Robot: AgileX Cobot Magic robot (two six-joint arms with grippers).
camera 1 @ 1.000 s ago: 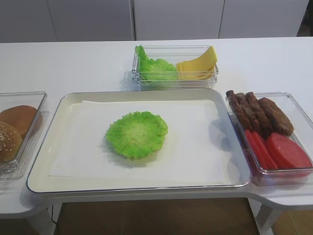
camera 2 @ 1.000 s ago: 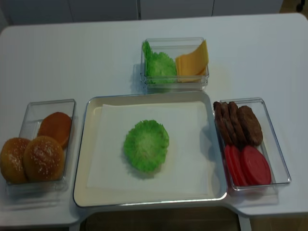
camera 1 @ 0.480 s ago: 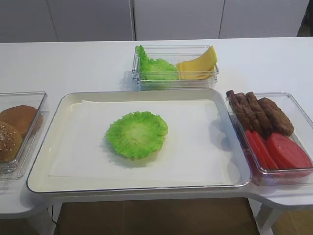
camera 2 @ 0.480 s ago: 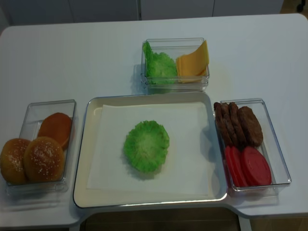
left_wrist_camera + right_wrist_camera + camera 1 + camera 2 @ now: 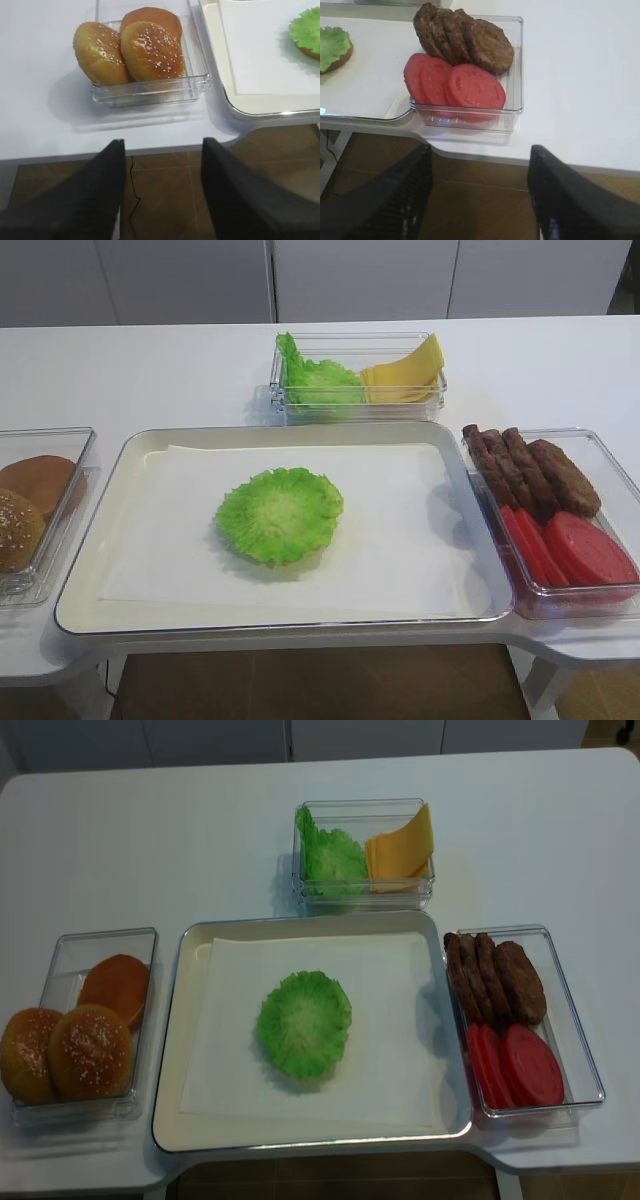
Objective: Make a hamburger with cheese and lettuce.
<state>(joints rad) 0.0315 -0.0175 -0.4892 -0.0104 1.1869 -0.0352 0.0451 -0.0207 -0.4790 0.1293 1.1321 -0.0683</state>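
A green lettuce (image 5: 280, 514) leaf lies in the middle of the papered tray (image 5: 100, 540), also seen from above (image 5: 304, 1024). In the right wrist view the leaf (image 5: 332, 45) covers a hamburger bun half whose brown rim (image 5: 347, 52) peeks out. Pale yellow cheese (image 5: 405, 375) slices lean in the clear back container beside more lettuce (image 5: 318, 378). My right gripper (image 5: 480, 150) hangs open over the floor, in front of the table edge below the patty box. My left gripper (image 5: 163, 142) is open too, in front of the bun box. Neither holds anything.
A clear box at the left holds sesame buns (image 5: 90, 1048) and another bun (image 5: 116, 982). A clear box at the right holds dark patties (image 5: 495, 978) and red tomato slices (image 5: 522, 1065). White paper (image 5: 400, 980) lines the tray.
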